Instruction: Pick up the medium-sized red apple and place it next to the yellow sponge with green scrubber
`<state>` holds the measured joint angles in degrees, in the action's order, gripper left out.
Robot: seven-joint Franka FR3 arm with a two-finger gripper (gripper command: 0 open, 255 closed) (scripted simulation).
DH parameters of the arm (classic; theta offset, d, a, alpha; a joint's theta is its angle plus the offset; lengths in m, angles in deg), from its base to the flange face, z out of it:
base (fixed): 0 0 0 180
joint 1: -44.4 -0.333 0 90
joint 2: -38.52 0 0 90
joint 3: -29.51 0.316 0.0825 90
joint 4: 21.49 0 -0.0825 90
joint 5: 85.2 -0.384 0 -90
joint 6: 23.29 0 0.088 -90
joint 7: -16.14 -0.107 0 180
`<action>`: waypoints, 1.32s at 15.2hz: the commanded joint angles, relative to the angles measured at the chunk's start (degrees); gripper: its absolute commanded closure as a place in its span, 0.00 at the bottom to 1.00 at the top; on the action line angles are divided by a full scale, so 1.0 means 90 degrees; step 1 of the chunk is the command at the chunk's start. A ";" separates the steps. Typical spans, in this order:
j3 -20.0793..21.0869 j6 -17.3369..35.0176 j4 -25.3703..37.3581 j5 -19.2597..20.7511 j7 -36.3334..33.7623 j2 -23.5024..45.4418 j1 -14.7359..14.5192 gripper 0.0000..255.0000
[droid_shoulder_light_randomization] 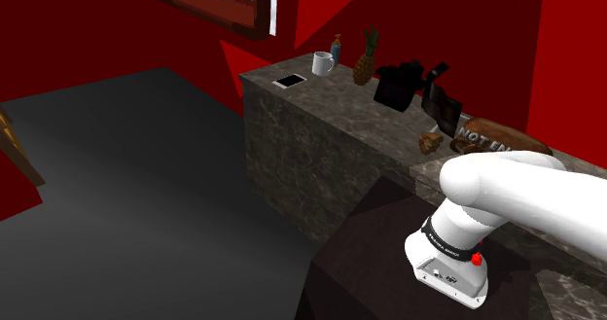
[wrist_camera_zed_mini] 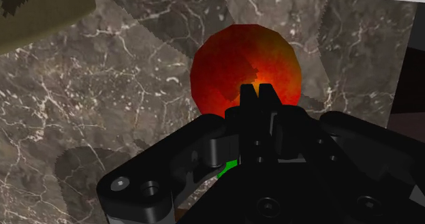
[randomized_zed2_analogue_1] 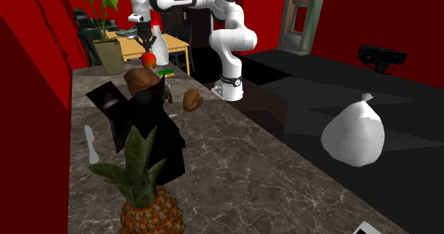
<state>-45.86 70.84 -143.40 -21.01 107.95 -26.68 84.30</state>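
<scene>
The red apple (randomized_zed2_analogue_1: 149,58) with an orange patch is at the far end of the marble counter (randomized_zed2_analogue_1: 235,161), directly under my black gripper (randomized_zed2_analogue_1: 146,42). In the wrist view the apple (wrist_camera_zed_mini: 245,62) lies just beyond my gripper (wrist_camera_zed_mini: 257,92), whose two fingertips meet in front of it and do not clasp it. I cannot tell whether they touch the apple. A green-topped sponge (randomized_zed2_analogue_1: 166,72) lies close beside the apple, toward the arm's base. An olive-coloured pot with a green plant stands off to one side of the apple.
Two brown lumps (randomized_zed2_analogue_1: 140,78) (randomized_zed2_analogue_1: 192,99) lie near the apple. Black boxy shapes (randomized_zed2_analogue_1: 146,129) and a pineapple (randomized_zed2_analogue_1: 146,197) stand further along the counter. A mug (droid_shoulder_light_randomization: 322,63) and a phone (droid_shoulder_light_randomization: 289,81) sit at the counter's other end. A white sack (randomized_zed2_analogue_1: 353,133) lies on the floor.
</scene>
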 commanded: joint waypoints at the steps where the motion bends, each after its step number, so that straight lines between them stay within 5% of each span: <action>1: -0.0008 0.0006 0.0002 0.0006 -0.0001 -0.0001 -0.0005 1.00; 4: -0.0008 0.0006 0.0002 0.0006 -0.0001 -0.0001 -0.0006 1.00; 5: -0.0008 0.0006 0.0002 0.0006 -0.0001 -0.0001 -0.0005 0.00; 20: 0.0539 -0.0483 0.0404 -0.0445 0.0133 0.0207 0.0001 0.00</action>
<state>-41.04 66.51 -139.74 -25.00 109.16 -24.82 84.30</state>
